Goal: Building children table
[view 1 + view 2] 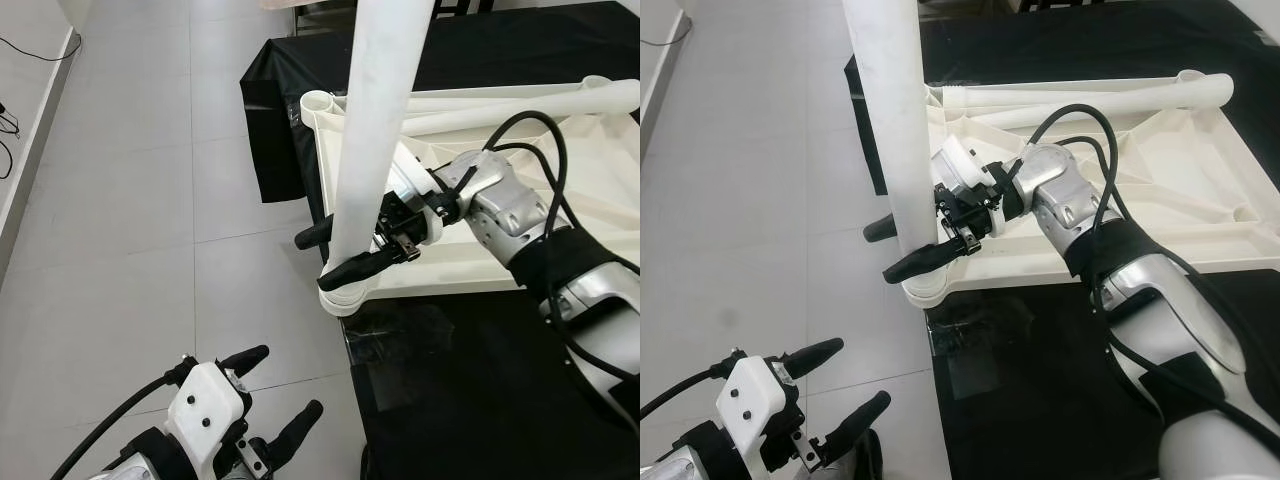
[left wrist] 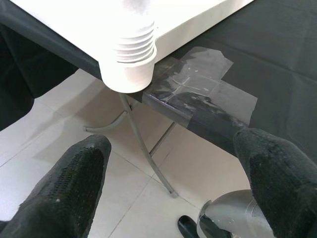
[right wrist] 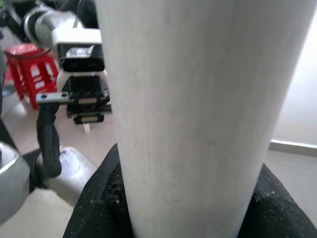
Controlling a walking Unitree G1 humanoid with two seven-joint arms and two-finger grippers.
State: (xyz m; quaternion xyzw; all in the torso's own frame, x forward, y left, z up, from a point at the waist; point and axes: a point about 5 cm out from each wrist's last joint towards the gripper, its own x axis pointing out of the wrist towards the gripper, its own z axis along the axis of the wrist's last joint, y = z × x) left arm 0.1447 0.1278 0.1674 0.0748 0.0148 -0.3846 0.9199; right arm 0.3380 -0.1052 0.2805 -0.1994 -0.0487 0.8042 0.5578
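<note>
One upright leg [image 1: 375,120] in right jaws [image 1: 340,255] at tabletop [image 1: 600,190] corner.

Pale tiled floor [image 1: 150,200] beneath a black-draped table [image 1: 480,50].

White plastic tabletop [image 1: 1200,190] lies underside-up on black-draped bench [image 1: 1060,390]; one white leg [image 1: 890,120] upright in its corner socket [image 1: 925,290], two more legs [image 1: 1080,95] lying across it

Right arm reaches left across the scene, right gripper [image 1: 902,248] clamped with a black finger on each side of the upright white leg [image 1: 890,130]. Left gripper [image 1: 275,395] hangs low, near left, fingers spread, holding nothing.
</note>
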